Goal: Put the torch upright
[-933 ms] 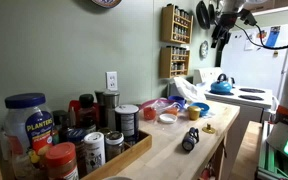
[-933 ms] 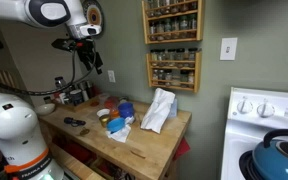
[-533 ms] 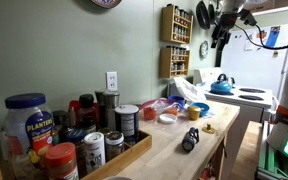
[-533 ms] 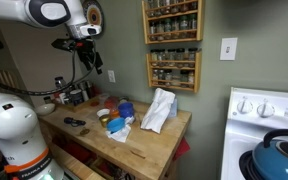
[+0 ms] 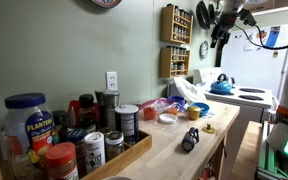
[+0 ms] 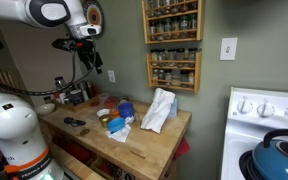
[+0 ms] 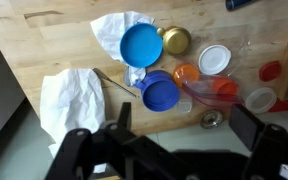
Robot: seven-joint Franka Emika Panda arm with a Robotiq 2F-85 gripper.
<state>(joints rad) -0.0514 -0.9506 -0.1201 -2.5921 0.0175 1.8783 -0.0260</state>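
Note:
The torch [image 5: 189, 140] is a small black cylinder lying on its side on the wooden counter [image 5: 174, 155], near the front edge. In an exterior view it lies at the counter's left end [image 6: 74, 122]. Its dark end shows at the top edge of the wrist view. My gripper [image 5: 221, 30] hangs high above the counter, far from the torch, and also shows in an exterior view [image 6: 84, 46]. In the wrist view the gripper [image 7: 187, 125] is open and empty, with its two dark fingers [image 7: 124, 112] spread above blue lids and small containers.
A small yellow object [image 5: 206, 128] lies beside the torch. Jars fill a wooden tray [image 5: 134, 150] at the near end. Blue bowls [image 7: 141, 45], a white cloth [image 6: 159, 108], spice racks [image 6: 172, 70] on the wall, and a stove with a blue kettle [image 5: 221, 86] are also in view.

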